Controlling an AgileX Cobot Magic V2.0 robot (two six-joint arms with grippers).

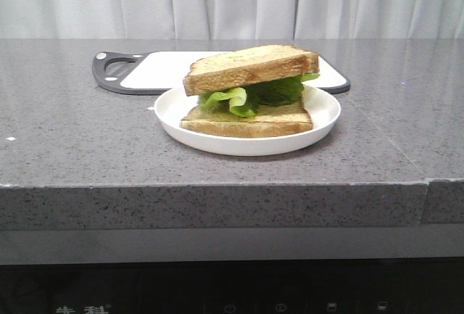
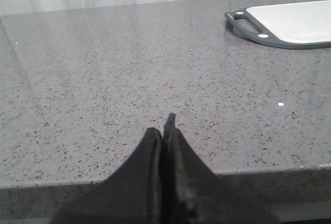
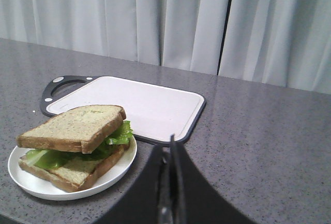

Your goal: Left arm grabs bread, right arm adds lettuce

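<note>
Bread point(image 1: 250, 67) sits tilted on lettuce point(image 1: 250, 96) and could slide off the plate point(image 1: 322, 114); both tools, left point(image 2: 164, 131) and right point(image 3: 170, 149), are pressed together, empty.

Left tool point(image 2: 164, 131): two matte black wedge-shaped fingers are tapering upward to narrow tips, one tip point(image 2: 170, 118) showing slightly longer than the other. Inner edges are looking worn and slightly rough. Right tool point(image 3: 170, 149): two black fingers of the same tapering form are showing, with a thin pale metallic strip running along the seam. No cables, screws or markings are showing on either tool.
</note>
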